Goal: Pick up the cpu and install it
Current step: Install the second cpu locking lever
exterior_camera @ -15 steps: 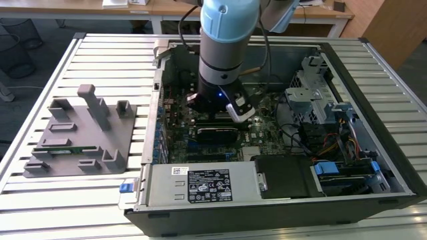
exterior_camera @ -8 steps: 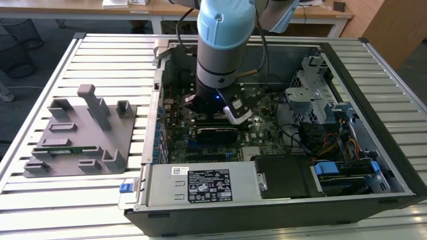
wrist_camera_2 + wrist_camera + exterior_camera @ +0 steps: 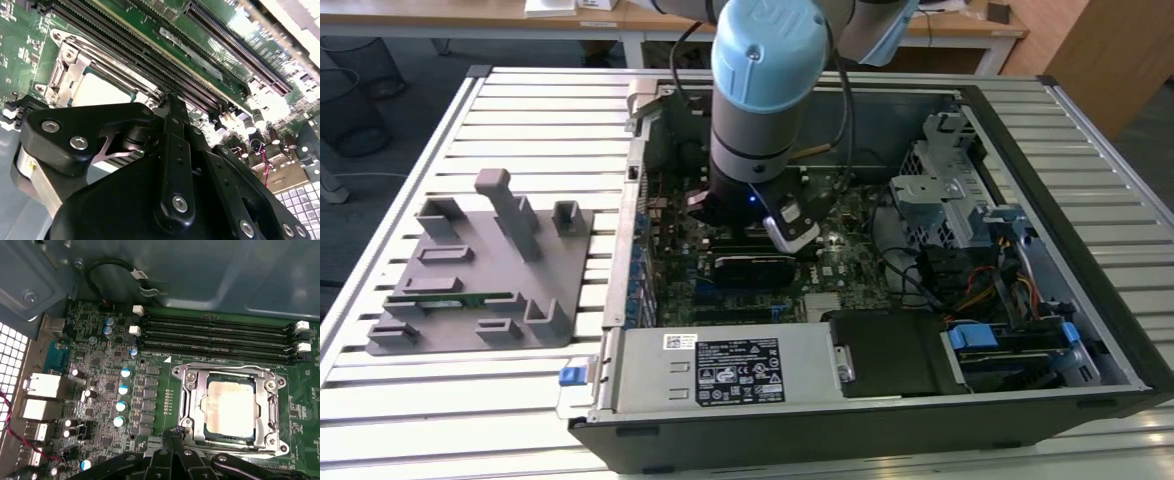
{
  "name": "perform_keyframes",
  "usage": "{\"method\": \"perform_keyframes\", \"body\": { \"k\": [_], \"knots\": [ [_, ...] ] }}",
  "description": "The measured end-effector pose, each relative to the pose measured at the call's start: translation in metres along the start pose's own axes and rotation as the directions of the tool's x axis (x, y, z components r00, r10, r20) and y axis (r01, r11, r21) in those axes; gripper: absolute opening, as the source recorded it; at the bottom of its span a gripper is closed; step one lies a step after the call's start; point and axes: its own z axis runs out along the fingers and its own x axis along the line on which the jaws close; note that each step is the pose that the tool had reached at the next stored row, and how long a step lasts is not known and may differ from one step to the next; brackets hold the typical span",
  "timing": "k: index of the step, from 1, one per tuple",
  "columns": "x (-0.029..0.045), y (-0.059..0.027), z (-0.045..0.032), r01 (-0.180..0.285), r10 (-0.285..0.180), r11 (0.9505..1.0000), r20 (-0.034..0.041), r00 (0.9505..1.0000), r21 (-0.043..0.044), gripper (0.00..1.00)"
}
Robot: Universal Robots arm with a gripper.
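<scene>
Closed and empty is how the gripper [image 3: 172, 440] reads in both wrist views: its black fingers [image 3: 172, 150] meet at a narrow tip with nothing between them, hanging just beside the socket frame [image 3: 230, 410] on the motherboard [image 3: 150, 390].

Going from the exterior view's left to its right: the grey tray [image 3: 480, 270] lies on the slatted table [image 3: 400, 400], well apart from the work, with a thin green memory stick [image 3: 447, 298] lying in one of its slots (parked there, I judge, as a part not needed now). Next comes the open computer case [image 3: 854, 400], lying on its side so the board faces up for the arm [image 3: 767, 90], which reaches straight down into it.

The cpu [image 3: 231, 407] sits flat inside the metal socket frame, silver top plate up, square to the frame's edges. By my judgement it has been placed, which would explain the empty fingers.
</scene>
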Motion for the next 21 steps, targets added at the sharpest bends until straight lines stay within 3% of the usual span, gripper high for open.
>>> {"method": "perform_keyframes", "body": {
  "k": [2,13,21],
  "knots": [
    [0.0004,-0.0001,0.0006,0.000,0.000,1.0000,0.0006,1.0000,-0.0081,0.11],
    [0.0020,0.0001,0.0018,0.001,-0.001,0.9995,0.0024,1.0000,-0.0317,0.11],
    [0.0031,0.0006,-0.0002,0.001,-0.001,0.9994,0.0025,1.0000,-0.0337,0.11]
  ]
}}
